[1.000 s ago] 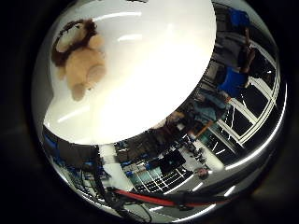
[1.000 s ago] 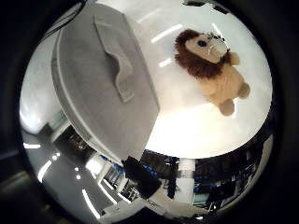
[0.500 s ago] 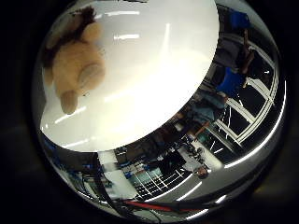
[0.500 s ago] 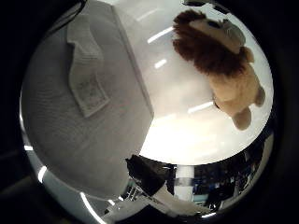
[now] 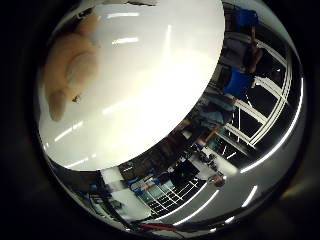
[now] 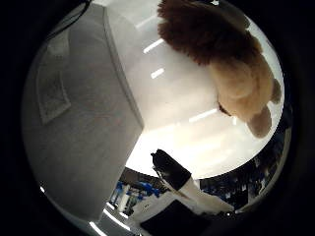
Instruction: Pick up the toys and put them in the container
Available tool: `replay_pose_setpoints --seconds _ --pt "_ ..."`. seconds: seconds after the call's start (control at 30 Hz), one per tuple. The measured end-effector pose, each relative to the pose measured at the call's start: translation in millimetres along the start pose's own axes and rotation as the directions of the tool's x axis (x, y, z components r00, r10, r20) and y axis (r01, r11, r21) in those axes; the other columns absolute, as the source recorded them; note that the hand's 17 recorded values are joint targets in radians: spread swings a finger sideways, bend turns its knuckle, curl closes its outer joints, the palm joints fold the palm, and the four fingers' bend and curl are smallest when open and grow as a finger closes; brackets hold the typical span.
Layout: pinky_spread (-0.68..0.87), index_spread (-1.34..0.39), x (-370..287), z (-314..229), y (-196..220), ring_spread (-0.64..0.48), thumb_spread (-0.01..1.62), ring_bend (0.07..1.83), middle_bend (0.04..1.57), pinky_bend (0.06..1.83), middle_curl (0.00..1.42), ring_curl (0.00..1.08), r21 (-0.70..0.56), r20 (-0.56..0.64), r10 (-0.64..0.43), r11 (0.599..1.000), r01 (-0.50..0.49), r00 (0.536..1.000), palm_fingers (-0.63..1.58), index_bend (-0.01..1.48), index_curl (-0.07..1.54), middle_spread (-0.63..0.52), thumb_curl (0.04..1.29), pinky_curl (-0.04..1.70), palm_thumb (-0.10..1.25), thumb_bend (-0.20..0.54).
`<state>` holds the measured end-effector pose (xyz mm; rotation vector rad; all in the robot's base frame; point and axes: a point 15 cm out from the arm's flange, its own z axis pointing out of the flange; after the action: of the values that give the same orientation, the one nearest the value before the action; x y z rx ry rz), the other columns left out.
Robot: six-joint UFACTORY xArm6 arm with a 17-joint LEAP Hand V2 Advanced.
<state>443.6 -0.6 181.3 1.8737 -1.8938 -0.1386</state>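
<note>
Compared with one second ago, the palm has come much closer to the lion toy (image 6: 231, 64), which now fills a large part of the thumb side view, and the grey fabric container (image 6: 83, 128) beside it also looks bigger. This is the camera moving, not the things. The toy lies on the white table (image 5: 150, 95), near the container but apart from it, with bare table between them. One finger of the hand (image 6: 184, 184) reaches in (black tip, white body), and it touches nothing; whether the fingers are spread wide or curled, the pictures do not show. As a judgement, the task is at its beginning: the lion is not yet grasped and not in the container. Grasping, lifting and dropping are all left.
</note>
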Motion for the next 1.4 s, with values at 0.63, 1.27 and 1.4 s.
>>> replay_pose_setpoints --seconds 0.63,1.27,1.4 --pt "-0.31 -0.29 20 12 -11 -0.34 1.10 1.09 0.53 1.17 0.64 0.59 0.037 -0.102 0.050 0.998 -0.046 0.994 0.53 0.23 0.33 -0.30 0.38 0.50 1.00 0.000" --pt "-0.24 -0.54 50 -30 30 -0.36 1.27 1.68 1.21 1.69 1.37 0.98 0.039 -0.158 0.054 0.998 -0.049 0.986 0.16 0.95 1.17 -0.55 0.48 1.05 1.24 0.113" --pt "-0.23 -0.54 60 -57 51 -0.35 1.27 1.69 1.24 1.70 1.37 0.98 0.068 -0.148 0.043 0.997 -0.033 0.988 0.15 0.94 1.23 -0.53 0.50 1.07 1.24 0.123"
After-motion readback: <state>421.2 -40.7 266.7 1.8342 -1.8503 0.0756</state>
